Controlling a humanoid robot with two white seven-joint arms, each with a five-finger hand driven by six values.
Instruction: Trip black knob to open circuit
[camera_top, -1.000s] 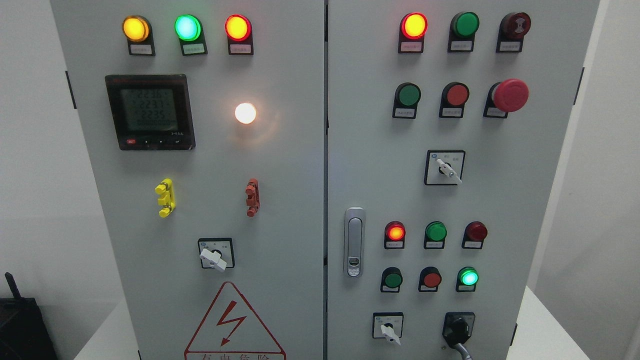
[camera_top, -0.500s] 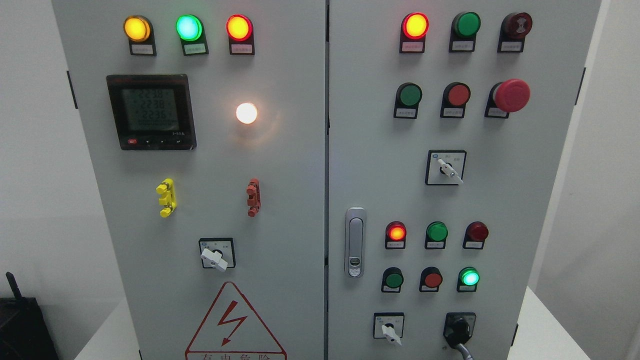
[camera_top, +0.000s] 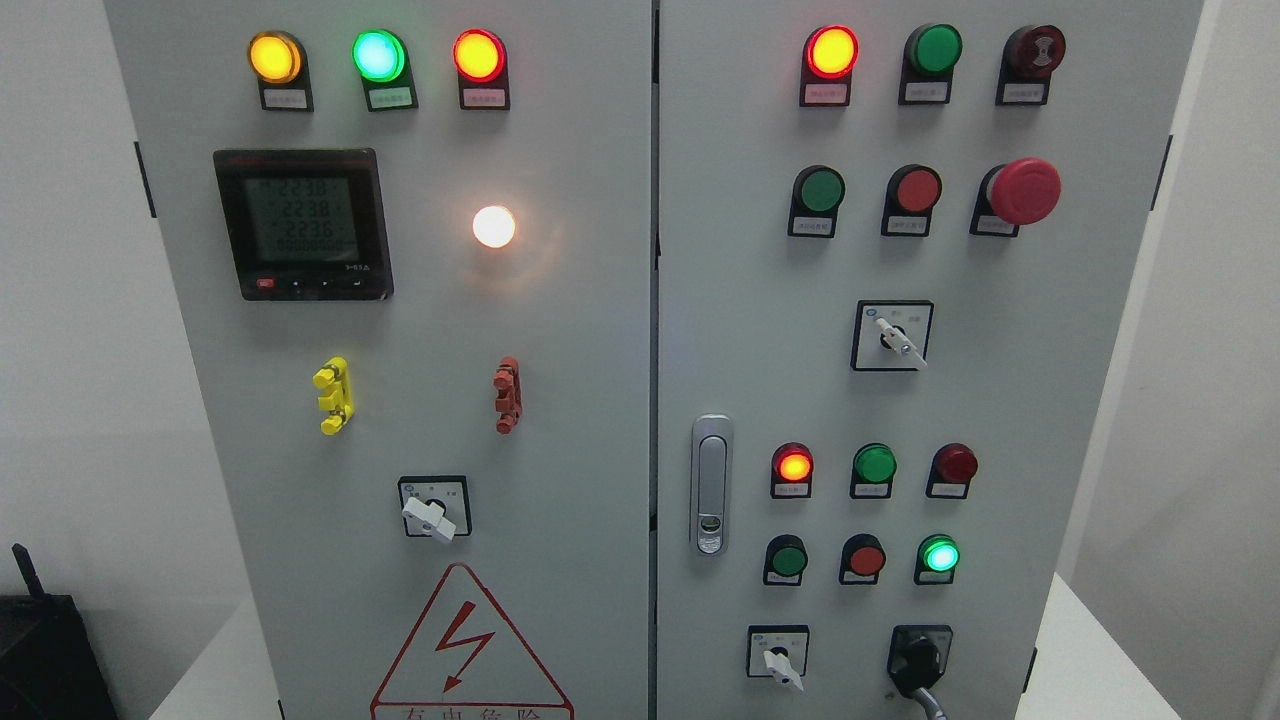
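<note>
- Neither robot hand is in frame, so their state cannot be told.
- Black knob (camera_top: 918, 660) sits at the lower right of the right door of the grey cabinet (camera_top: 600, 330), beside a white-handled selector switch (camera_top: 778, 660).
- Digital meter (camera_top: 303, 224) on the left door reads 2238, 2238, 2236.
- Red warning triangle (camera_top: 470, 650) shows a lightning bolt; the characters beneath are cut off.
- Small button labels are too small to read.

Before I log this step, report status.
Both hands out of view. Black knob at the right door's bottom, untouched. Nothing blocking it.
</note>
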